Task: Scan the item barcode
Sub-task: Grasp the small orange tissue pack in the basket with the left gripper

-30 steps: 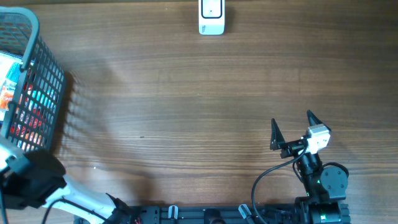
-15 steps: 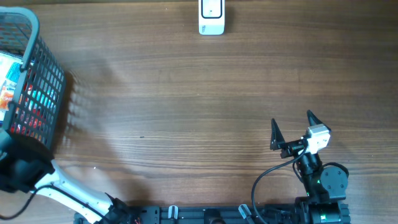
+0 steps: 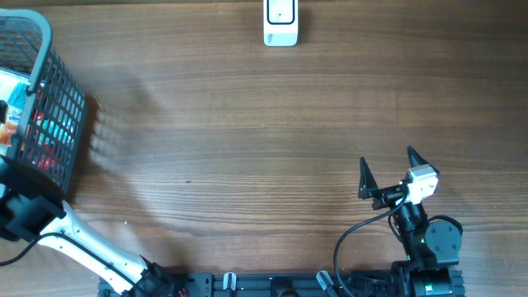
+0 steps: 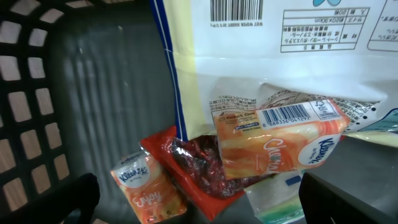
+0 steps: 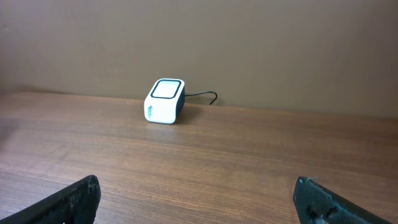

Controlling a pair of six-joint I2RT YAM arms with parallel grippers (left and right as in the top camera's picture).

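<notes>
Pick step in hand: left gripper (image 4: 200, 194) is hovering over the black mesh basket (image 3: 59, 106), jaws released and empty. The orange plastic tissue packet (image 4: 280, 142) is lying inside, barcode up. Right gripper (image 3: 387, 157) is idling, likewise released. Next move is calling for descending and clamping the packet, then presenting it to the white box-shaped scanner (image 3: 280, 23).

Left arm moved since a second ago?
Yes: the left arm has slid left and up the frame, closing on the fixed black basket.

Overhead: even, soft light, sharp throughout. Basket (image 3: 56, 107) threw faint striped shadow rightward on table (image 3: 247, 148). Left wrist: basket interior dim, white packet (image 4: 280, 43) bright, print legible; left gripper fingers (image 4: 59, 200) dark, blurred. Right wrist: scanner (image 5: 165, 101) in focus; right gripper fingers (image 5: 69, 202) soft-edged.
</notes>
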